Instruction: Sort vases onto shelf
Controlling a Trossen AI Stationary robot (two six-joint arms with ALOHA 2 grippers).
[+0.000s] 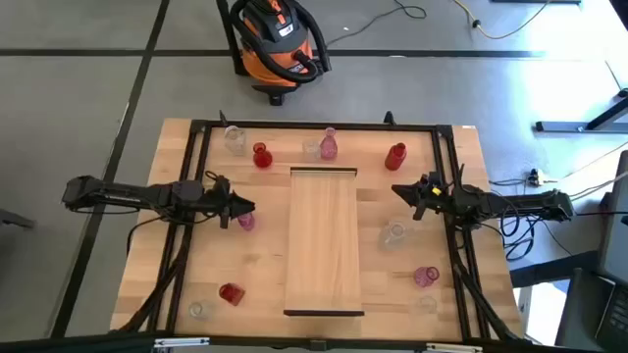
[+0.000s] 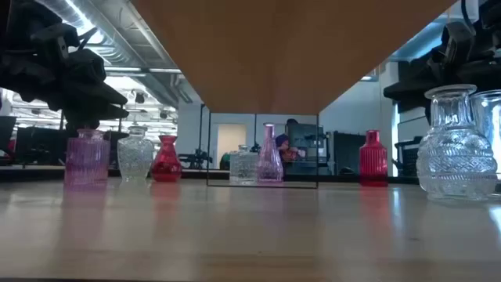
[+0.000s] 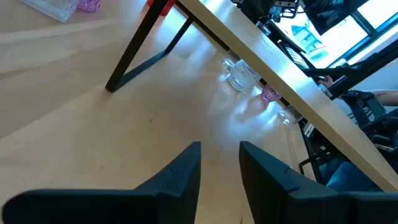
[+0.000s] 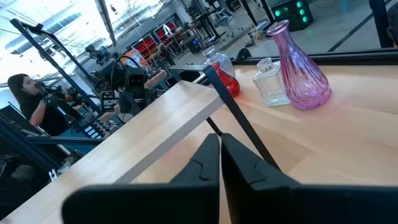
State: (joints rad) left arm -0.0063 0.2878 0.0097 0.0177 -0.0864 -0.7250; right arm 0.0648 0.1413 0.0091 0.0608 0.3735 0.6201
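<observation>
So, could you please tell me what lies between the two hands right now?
In the high view, the shelf lies between the left hand and the right hand; its top holds no vase.

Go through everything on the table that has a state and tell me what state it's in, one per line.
Shelf: bare, no vases on it.
Left gripper: open, empty, beside a pink vase.
Right gripper: shut, empty.
Red vase: upright on the table.
Tall pink vase: upright, next to a clear vase.
</observation>
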